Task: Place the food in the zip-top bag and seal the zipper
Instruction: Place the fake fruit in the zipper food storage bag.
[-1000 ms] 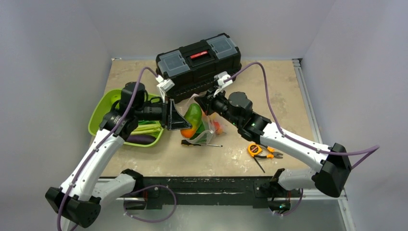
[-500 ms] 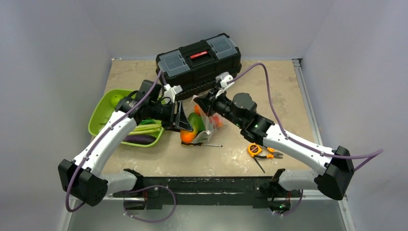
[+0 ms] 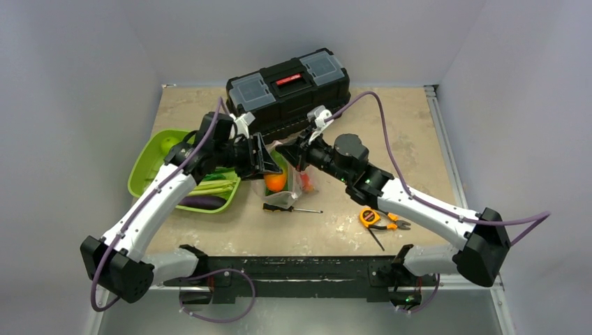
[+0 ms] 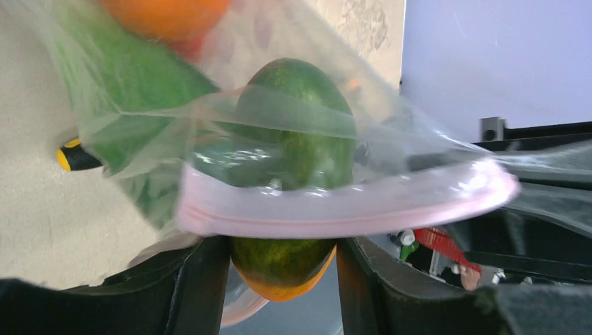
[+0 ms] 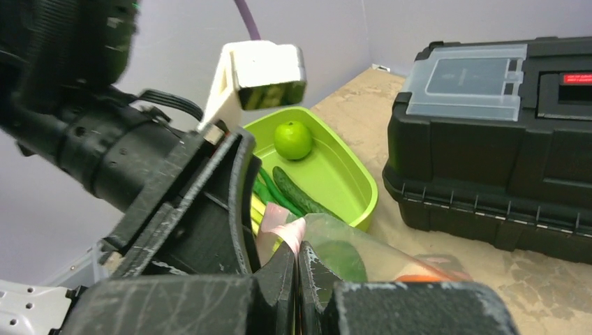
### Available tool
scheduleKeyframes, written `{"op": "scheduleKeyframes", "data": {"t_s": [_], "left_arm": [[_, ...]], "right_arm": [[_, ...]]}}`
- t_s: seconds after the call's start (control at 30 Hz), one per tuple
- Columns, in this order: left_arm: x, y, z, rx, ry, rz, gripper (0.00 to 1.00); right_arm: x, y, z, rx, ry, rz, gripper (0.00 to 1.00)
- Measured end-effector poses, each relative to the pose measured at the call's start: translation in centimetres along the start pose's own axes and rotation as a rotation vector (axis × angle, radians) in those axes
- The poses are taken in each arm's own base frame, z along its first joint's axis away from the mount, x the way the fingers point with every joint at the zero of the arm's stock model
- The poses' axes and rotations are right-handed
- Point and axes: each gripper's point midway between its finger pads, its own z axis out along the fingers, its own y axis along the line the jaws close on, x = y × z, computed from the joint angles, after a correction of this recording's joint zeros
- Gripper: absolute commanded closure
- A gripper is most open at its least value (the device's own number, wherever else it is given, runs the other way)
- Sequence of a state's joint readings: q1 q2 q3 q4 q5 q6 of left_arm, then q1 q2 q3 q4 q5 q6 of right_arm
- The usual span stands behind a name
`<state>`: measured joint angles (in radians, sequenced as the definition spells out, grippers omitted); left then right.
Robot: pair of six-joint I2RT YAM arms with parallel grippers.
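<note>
The clear zip-top bag [image 3: 292,190] hangs between both arms above the table, an orange fruit [image 3: 275,181] showing inside it. My right gripper [image 5: 296,252] is shut on the bag's pinkish zipper edge [image 5: 287,232] and holds it up. My left gripper [image 4: 283,279] is shut on a dark green fruit with an orange underside [image 4: 293,157]. That fruit's front half pokes through the bag's mouth, and the zipper strip [image 4: 335,209] lies across it. More green and orange food [image 4: 132,77] shows through the plastic. From above, the two grippers [image 3: 269,159] [image 3: 283,149] nearly touch.
A black toolbox [image 3: 287,87] stands right behind the grippers. The lime-green tray [image 3: 143,167] at the left holds a green apple [image 5: 293,139], cucumbers [image 5: 297,192] and a purple eggplant [image 3: 202,202]. A screwdriver [image 3: 290,208], an orange tape measure [image 3: 368,217] and pliers [image 3: 394,225] lie in front.
The left arm has swung toward the toolbox and carried the green fruit into the bag's mouth. The right gripper kept its pinch and shifted slightly left, the bag moving with it.
</note>
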<state>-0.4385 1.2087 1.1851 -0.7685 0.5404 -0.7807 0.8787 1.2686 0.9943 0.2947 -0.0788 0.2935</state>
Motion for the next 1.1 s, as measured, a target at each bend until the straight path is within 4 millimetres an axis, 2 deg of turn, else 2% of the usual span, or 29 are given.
{"op": "scheduleKeyframes", "data": {"t_s": [0.2,0.33,0.4,0.43,0.47,0.5,0.9,1.1], "left_arm": [[-0.6,-0.5,-0.5,-0.04,-0.109,0.06,0.79],[-0.7,0.0,0.0,-0.085,-0.129,0.084,0.7],[-0.7,0.2,0.3,-0.098,-0.128,0.094,0.59],[-0.7,0.3,0.5,-0.103,-0.124,0.097,0.43],[-0.7,0.4,0.6,-0.106,-0.121,0.101,0.35],[-0.6,0.4,0.7,-0.107,-0.118,0.103,0.33],[-1.1,-0.7,0.6,-0.056,-0.136,0.15,0.33],[-1.2,-1.2,-0.8,-0.04,-0.179,0.215,0.32]], "right_arm": [[0.9,0.1,0.7,-0.001,0.02,0.037,1.0],[0.9,0.1,0.9,-0.002,0.02,0.049,1.0],[0.9,0.1,0.9,-0.002,0.02,0.052,1.0],[1.0,0.1,0.9,-0.002,0.02,0.053,1.0],[0.9,0.1,0.9,-0.002,0.02,0.053,1.0],[0.9,0.1,0.9,-0.001,0.02,0.054,1.0],[0.9,-0.2,0.9,0.014,0.016,0.049,1.0],[0.9,-0.3,0.9,0.02,0.014,0.045,1.0]]}}
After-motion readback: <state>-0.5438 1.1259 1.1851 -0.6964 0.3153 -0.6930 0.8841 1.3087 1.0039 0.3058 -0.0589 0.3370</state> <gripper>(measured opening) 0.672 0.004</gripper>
